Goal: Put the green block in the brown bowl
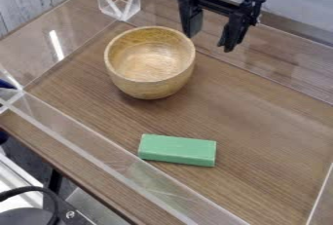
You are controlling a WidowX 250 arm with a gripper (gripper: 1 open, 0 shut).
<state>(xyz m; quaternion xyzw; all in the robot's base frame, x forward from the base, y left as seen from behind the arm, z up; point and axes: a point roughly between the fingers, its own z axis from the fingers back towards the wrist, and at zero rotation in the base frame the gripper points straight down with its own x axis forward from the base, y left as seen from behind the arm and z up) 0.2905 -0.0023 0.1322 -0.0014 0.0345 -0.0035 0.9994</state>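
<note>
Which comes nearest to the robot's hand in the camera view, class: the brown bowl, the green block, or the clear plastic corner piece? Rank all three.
From the hand:
1. Brown bowl, just lower left.
2. Clear plastic corner piece, left, at the back.
3. Green block, front, well below.

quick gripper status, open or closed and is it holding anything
Gripper: open, holding nothing, up behind and to the right of the brown bowl; the green block lies on the table near the front edge.
</note>
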